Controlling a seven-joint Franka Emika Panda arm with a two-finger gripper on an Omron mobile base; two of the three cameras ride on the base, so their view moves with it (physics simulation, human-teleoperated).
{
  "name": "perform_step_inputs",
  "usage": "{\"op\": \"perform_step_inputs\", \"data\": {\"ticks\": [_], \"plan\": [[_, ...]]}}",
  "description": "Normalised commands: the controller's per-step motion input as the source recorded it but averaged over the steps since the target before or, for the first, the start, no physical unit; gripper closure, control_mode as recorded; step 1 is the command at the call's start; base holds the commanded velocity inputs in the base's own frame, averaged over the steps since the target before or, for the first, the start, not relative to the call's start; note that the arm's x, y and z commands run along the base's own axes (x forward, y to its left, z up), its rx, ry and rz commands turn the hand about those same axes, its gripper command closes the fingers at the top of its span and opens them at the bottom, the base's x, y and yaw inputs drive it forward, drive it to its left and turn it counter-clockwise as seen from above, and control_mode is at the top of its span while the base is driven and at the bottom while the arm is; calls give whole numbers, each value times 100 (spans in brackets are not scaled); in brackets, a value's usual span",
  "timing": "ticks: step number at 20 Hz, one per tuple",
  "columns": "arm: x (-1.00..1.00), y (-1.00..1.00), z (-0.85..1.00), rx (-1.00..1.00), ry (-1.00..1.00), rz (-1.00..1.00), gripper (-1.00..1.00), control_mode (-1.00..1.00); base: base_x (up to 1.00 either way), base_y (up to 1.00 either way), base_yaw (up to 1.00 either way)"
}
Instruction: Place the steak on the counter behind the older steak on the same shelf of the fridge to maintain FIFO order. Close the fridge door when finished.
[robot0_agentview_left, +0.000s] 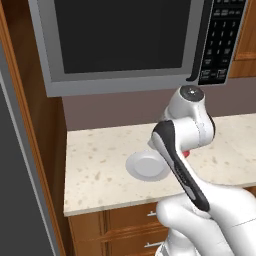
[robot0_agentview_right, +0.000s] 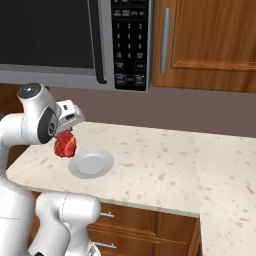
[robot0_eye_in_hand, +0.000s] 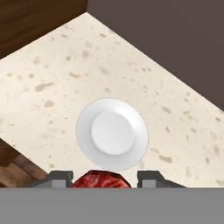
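Under the microwave (robot0_agentview_right: 75, 40), the speckled beige counter (robot0_agentview_right: 165, 160) carries a white plate (robot0_agentview_right: 91, 163) about midway between its front and back edges, while the gripper (robot0_agentview_right: 66, 131) clamps the red steak (robot0_agentview_right: 65, 145) above it.

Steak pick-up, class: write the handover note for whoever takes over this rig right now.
Gripper: jaws shut on the steak, held in the air above the counter, just beside the white plate, which sits bare.
Done: steak picked up.
Left: carry it to the fridge at the left edge of the left base view, set it behind the older steak on the same shelf, then close the fridge door. Shelf and older steak are not in view from here.
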Motion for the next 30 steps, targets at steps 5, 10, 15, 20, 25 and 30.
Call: {"op": "perform_step_inputs", "data": {"ticks": [5, 10, 15, 20, 25, 30], "plan": [[-46, 0, -3, 0, 1, -1, 100, -100, 0, 0, 0], [-71, -17, -18, 0, 1, -8, 100, -100, 0, 0, 0], [-32, -16, -2, 1, -1, -2, 100, -100, 0, 0, 0], [-4, 0, 1, 0, -3, 1, 100, 100, -11, 9, 3], [0, 0, 0, 0, 0, 0, 100, 100, -51, 22, 3], [0, 0, 0, 0, 0, 0, 100, 100, -95, 3, 2]]}}
